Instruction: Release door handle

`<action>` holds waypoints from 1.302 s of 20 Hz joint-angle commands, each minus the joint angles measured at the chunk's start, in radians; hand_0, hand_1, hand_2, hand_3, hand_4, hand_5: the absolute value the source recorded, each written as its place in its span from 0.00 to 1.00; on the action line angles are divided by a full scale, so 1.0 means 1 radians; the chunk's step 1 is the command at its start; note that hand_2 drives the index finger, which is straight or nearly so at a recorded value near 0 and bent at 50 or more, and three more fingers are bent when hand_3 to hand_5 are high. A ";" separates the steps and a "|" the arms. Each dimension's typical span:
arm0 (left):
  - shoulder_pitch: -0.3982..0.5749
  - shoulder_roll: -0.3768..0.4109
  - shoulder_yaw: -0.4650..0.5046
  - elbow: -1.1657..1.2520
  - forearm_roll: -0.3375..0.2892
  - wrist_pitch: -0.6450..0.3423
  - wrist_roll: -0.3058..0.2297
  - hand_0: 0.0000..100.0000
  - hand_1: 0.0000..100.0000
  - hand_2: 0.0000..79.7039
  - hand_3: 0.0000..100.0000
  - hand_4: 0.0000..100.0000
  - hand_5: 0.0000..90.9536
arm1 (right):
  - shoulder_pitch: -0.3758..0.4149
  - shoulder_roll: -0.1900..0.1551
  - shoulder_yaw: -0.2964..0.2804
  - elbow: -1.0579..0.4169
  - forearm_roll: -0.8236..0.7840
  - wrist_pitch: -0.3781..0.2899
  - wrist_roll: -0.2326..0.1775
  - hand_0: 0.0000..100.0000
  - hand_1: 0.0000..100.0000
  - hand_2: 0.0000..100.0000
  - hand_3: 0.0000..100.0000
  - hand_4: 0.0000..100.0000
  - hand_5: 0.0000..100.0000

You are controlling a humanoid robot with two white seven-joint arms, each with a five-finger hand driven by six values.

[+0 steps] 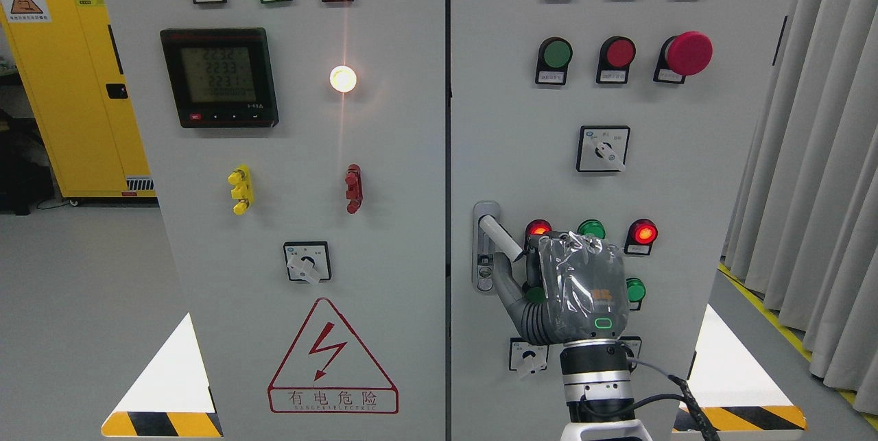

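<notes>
1. Head view: the right robot hand point(575, 287), grey and wrapped in clear crinkled plastic, rises from the bottom edge right of the middle on a black-and-white wrist with a black cable trailing off to the right. Its back faces the camera, with the palm toward the cabinet.
2. The thumb point(507, 283) reaches up and left to the pale silver lever door handle point(499, 236), touching or just under the lever's free end. The other fingers are hidden behind the hand's back, so I cannot tell whether the grip is closed or already loosened.
3. The handle sits on a grey metal lock plate point(484, 249) at the left edge of the right-hand pale grey cabinet door point(686, 173). It slants down to the right rather than lying along the plate, which suggests it is turned out of its rest position.
4. The hand stands right of the plate, probably so the wrist clears the seam between the doors; it partly covers a row of red and green round indicator lamps point(643, 233).
5. To let go, the thumb likely needs to draw clear of the lever toward the right.
6. No left arm shows.
</notes>
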 commanded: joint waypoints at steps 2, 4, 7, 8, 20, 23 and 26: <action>0.000 0.000 0.000 0.000 0.000 -0.001 0.000 0.12 0.56 0.00 0.00 0.00 0.00 | 0.000 -0.002 -0.001 -0.009 0.000 0.001 0.001 0.53 0.47 0.93 1.00 0.96 0.91; 0.000 0.000 0.000 0.000 0.002 -0.001 0.000 0.12 0.56 0.00 0.00 0.00 0.00 | 0.000 -0.002 -0.001 -0.009 0.000 0.001 0.001 0.53 0.47 0.93 1.00 0.97 0.91; 0.000 0.000 0.000 0.000 0.000 -0.001 0.000 0.12 0.56 0.00 0.00 0.00 0.00 | 0.000 -0.002 -0.003 -0.009 0.000 0.001 0.001 0.52 0.47 0.93 1.00 0.96 0.91; 0.000 0.000 0.000 0.000 0.000 -0.001 0.000 0.12 0.56 0.00 0.00 0.00 0.00 | 0.000 -0.002 -0.003 -0.010 0.000 0.001 0.001 0.52 0.47 0.93 1.00 0.96 0.91; 0.000 0.000 0.000 0.000 0.000 -0.001 0.000 0.12 0.56 0.00 0.00 0.00 0.00 | 0.000 -0.004 -0.013 -0.010 0.000 0.001 -0.012 0.52 0.47 0.93 1.00 0.96 0.91; 0.000 0.000 -0.001 0.000 0.000 -0.001 0.000 0.12 0.56 0.00 0.00 0.00 0.00 | -0.002 -0.005 -0.013 -0.010 0.000 0.001 -0.012 0.53 0.47 0.93 1.00 0.96 0.91; 0.000 0.000 0.000 0.000 0.000 -0.001 0.000 0.12 0.56 0.00 0.00 0.00 0.00 | -0.003 -0.007 -0.013 -0.010 0.000 0.001 -0.012 0.53 0.47 0.93 1.00 0.96 0.91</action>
